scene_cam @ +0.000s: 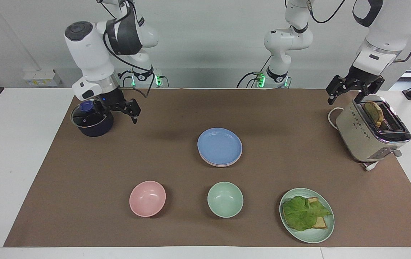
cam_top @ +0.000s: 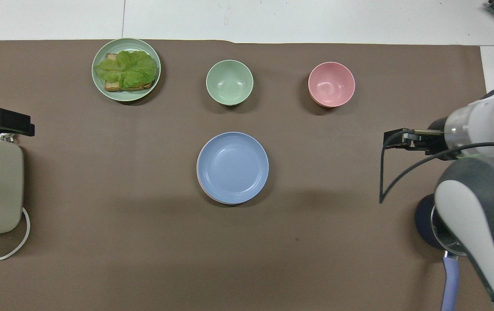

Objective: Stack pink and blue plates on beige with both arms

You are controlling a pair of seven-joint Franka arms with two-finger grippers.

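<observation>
1. Right gripper (scene_cam: pixel 119 108): up in the air at the right arm's end of the table, over the brown mat (scene_cam: pixel 284 118) just beside the pot (scene_cam: pixel 92 122). Fingers spread wide, nothing between them.
2. Pot: dark blue with a glass lid, directly under and partly hidden by the right arm's wrist; its handle points toward the robots.
3. Pink bowl (scene_cam: pixel 147 198): well away from the right gripper, in the row farthest from the robots.
4. Plate stack: blue plate (scene_cam: pixel 219 145) on top, mid-table, between the two grippers and well apart from both. A thin pink rim (cam_top: pixel 200 152) shows under its edge; a paler edge lies beneath that in the facing view, but whether that is the beige plate cannot be told.
5. Green bowl (scene_cam: pixel 225 199): farther from the robots than the stack, beside the pink bowl.
6. Green plate (scene_cam: pixel 311 235): carries bread topped with lettuce (scene_cam: pixel 302 213); in the bowls' row, toward the left arm's end.
7. Left gripper (scene_cam: pixel 349 91): waits in the air, over the mat's edge just beside the toaster (scene_cam: pixel 367 138). Fingers apart, empty.
8. Toaster: beige, a slice of toast (scene_cam: pixel 373 112) standing in its slot; white cord loops beside it.
</observation>
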